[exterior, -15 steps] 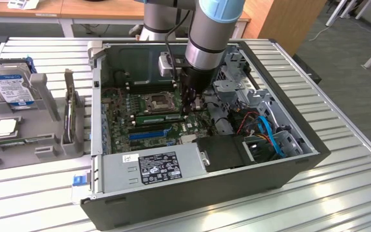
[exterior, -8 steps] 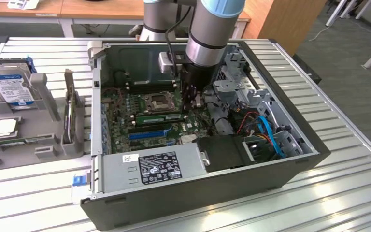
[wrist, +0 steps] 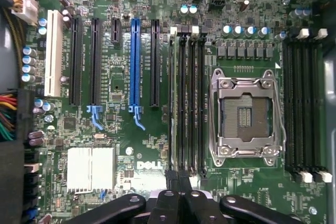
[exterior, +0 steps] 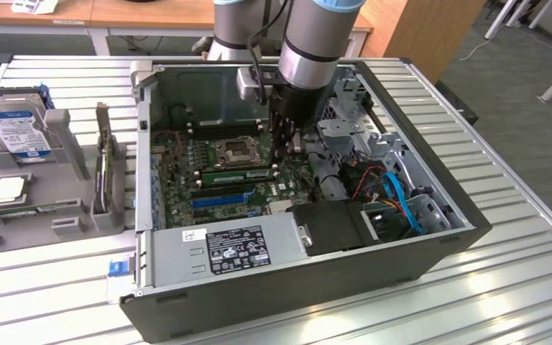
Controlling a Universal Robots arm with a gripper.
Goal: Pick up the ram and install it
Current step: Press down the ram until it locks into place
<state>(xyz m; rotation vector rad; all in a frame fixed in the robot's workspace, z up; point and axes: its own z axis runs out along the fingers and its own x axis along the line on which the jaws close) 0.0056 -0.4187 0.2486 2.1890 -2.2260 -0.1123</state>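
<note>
Ram (exterior: 238, 175): green stick seated on the motherboard (exterior: 221, 188) beside the CPU socket (exterior: 233, 151), at seven o'clock from the gripper (exterior: 290, 144), whose fingers are closed, empty.

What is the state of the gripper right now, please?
Gripper: closed, above the motherboard, near the memory slots; holding nothing that can be seen.

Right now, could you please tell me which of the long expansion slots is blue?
The blue slot, flanked by black ones; every other is black, bar the white slot by the board's edge.
</note>
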